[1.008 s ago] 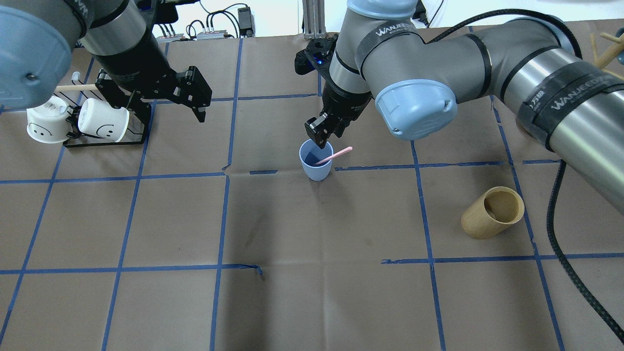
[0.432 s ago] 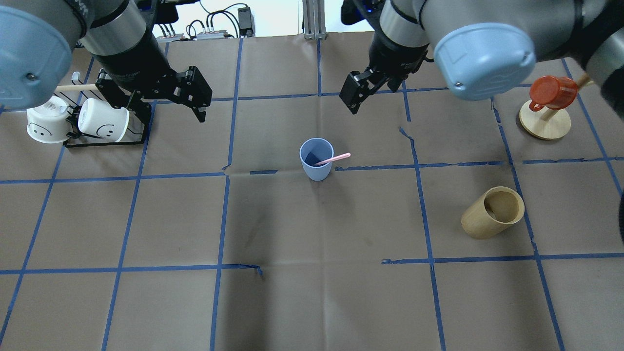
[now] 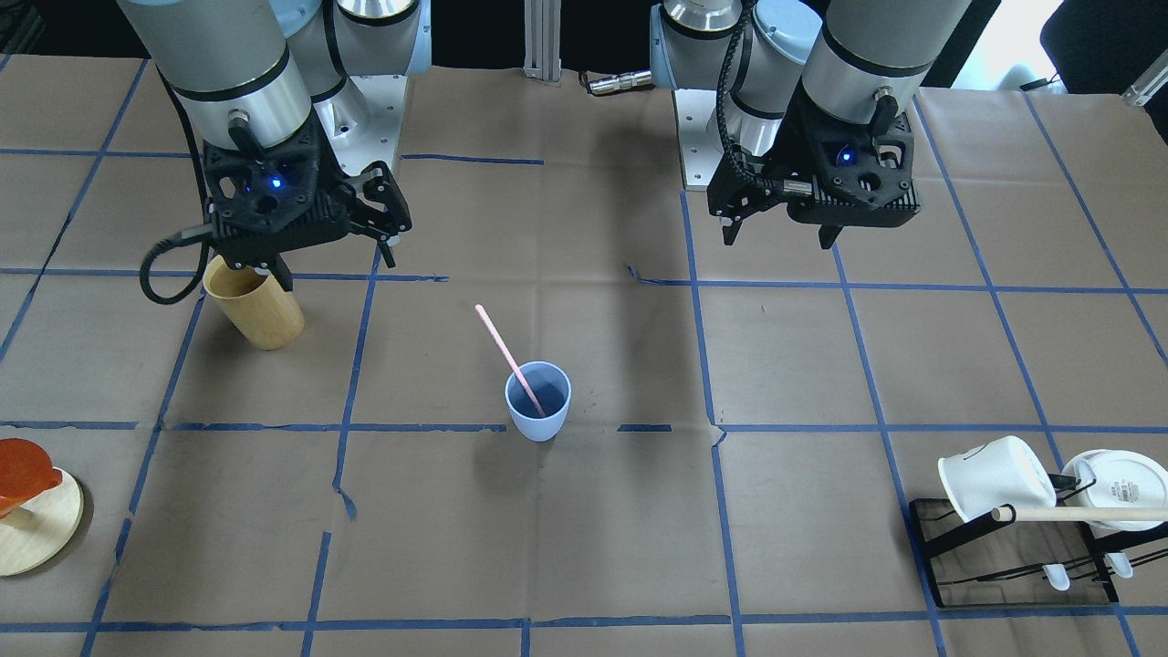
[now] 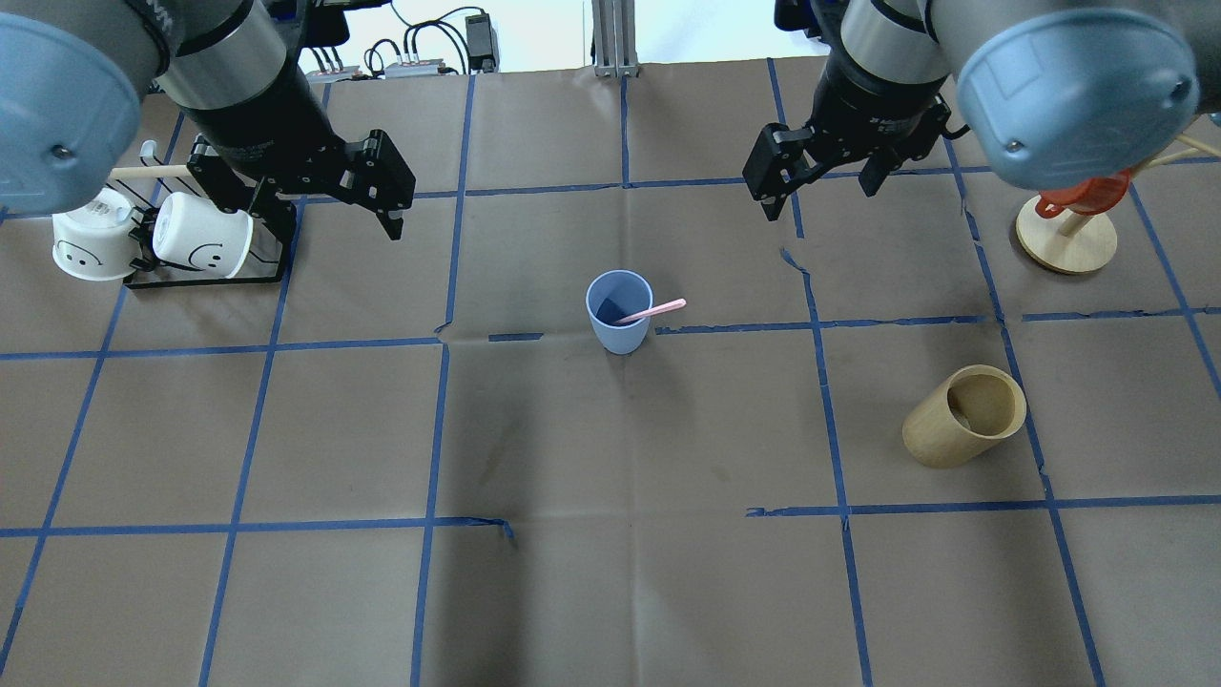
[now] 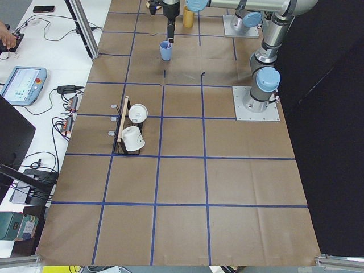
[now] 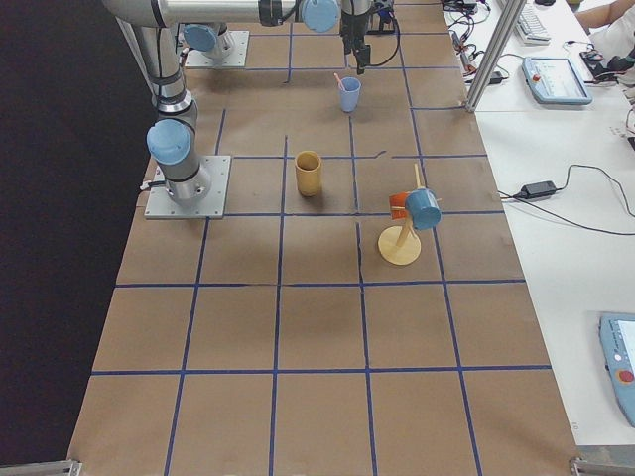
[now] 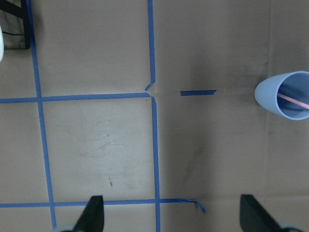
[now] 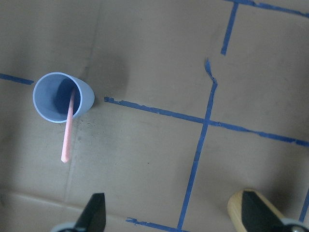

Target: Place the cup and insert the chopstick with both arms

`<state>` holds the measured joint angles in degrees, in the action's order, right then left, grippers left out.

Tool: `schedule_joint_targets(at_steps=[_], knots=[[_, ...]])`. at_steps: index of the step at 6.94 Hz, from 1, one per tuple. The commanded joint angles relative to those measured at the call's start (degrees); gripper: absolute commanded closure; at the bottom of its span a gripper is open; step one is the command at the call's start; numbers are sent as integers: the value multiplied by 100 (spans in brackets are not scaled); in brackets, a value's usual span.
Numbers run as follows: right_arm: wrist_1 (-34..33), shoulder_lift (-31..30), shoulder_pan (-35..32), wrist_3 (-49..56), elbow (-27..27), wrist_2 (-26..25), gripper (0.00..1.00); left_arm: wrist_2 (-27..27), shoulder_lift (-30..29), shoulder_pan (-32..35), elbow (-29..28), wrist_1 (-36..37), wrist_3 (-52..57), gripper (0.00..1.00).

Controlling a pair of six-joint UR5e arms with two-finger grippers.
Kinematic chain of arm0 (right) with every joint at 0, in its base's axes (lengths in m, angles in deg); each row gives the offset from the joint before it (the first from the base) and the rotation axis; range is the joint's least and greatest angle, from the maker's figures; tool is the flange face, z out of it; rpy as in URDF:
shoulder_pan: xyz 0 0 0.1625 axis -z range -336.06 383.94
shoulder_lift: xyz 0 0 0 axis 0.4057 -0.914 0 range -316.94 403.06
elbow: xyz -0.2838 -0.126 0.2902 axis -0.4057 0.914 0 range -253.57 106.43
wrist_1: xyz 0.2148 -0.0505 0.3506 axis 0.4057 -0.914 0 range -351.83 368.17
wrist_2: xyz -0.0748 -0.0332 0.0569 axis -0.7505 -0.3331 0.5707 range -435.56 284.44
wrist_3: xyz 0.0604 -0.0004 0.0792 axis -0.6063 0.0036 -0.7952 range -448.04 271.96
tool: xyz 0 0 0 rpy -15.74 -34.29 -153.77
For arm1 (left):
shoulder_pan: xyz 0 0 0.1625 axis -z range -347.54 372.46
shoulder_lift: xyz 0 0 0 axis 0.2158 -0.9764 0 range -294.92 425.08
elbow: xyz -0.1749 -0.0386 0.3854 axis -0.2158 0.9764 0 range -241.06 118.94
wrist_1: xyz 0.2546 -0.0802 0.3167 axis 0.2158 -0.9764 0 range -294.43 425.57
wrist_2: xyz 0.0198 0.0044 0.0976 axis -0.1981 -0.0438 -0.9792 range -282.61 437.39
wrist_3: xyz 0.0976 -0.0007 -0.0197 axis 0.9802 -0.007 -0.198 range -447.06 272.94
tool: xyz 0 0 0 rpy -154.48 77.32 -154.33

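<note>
Cup (image 4: 618,311) sits upright on the worktop (image 4: 610,572), chopstick (image 4: 654,310) leaning inside. Left tool (image 3: 780,235) and right tool (image 4: 818,198) are both spread wide, holding nothing, well away from it.

This is a robotics lab set up as a test cell. Two grey robot arms (image 3: 228,55) stand bolted on metal base plates (image 5: 242,114) on a long surface (image 4: 610,592) covered in brown paper and marked into squares with blue tape (image 5: 170,203). Along the white side benches (image 6: 556,149) lie teach pendants (image 5: 23,85) with screens, loose cables (image 6: 595,213) and a power brick (image 6: 541,186), and aluminium frame posts (image 5: 85,28) rise at the surface's edge.
</note>
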<state>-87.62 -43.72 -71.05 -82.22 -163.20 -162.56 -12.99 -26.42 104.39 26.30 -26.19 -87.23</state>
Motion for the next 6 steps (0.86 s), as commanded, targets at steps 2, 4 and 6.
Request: schedule_joint_targets(at_steps=[2, 4, 6], knots=[[130, -163, 251, -520, -203, 24, 0, -7, 0, 1, 0, 0, 0, 0], [253, -242, 305, -660, -203, -54, 0, -7, 0, 1, 9, 0, 0, 0], [297, -260, 305, -845, -265, -2, 0, -7, 0, 1, 9, 0, 0, 0]])
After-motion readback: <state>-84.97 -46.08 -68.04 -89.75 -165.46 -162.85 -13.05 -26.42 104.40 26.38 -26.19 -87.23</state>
